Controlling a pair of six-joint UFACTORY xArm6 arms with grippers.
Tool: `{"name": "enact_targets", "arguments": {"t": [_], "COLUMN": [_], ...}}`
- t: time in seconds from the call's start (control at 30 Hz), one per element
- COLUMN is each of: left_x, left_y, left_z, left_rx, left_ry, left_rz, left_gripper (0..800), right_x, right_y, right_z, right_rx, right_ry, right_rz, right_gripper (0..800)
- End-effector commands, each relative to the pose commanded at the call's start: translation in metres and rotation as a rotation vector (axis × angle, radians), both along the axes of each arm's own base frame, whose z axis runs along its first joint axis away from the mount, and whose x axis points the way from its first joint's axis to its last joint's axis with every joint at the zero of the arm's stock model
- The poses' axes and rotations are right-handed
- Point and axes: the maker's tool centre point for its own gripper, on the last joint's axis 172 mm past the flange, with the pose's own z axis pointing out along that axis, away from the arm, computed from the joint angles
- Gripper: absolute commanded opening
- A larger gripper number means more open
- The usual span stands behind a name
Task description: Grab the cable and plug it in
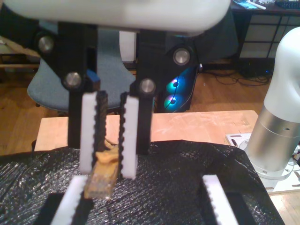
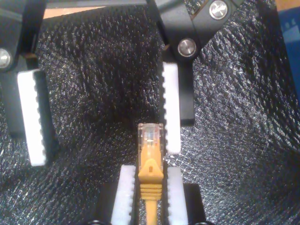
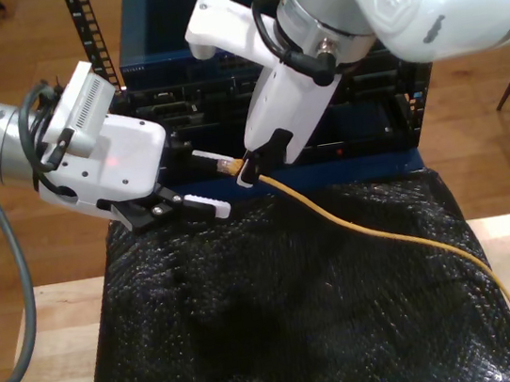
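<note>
Second wrist view: the cable (image 2: 150,161) sits pinched by its yellow boot between the white pads of my second gripper (image 2: 150,174), its clear plug (image 2: 150,135) sticking out past the fingertips above the black padded sheet (image 2: 234,140). Facing the plug, my first gripper (image 2: 103,152) has its jaws spread wide, one pad to each side of the plug and not touching it. In the exterior view both grippers hang over the sheet's far edge, the cable (image 3: 385,234) trailing from my second gripper (image 3: 247,168) across the sheet. Beyond that far edge stands a blue equipment rack (image 3: 166,32).
</note>
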Motion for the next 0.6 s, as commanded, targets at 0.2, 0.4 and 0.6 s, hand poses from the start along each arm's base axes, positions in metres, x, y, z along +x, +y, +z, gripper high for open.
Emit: {"name": "enact_targets", "arguments": {"t": [0.2,0.4,0.6], "left_x": [0.007,0.012,0.014], "left_y": [0.002,0.004,0.005], "left_z": [-0.003,-0.004,-0.001], "left_rx": [0.012,0.02,0.021], "left_ry": [-0.01,-0.018,-0.027], "left_rz": [0.026,0.041,0.042], "left_gripper": [508,508,506], "right_x": [-0.002,-0.003,-0.007], "right_y": [0.0,0.001,0.006], "right_z": [-0.002,-0.001,-0.002], "right_rx": [-0.003,-0.002,-0.004], "right_ry": [0.001,0.0,0.003], "right_rz": [0.005,0.008,0.021], "right_gripper": [8,8,8]}}
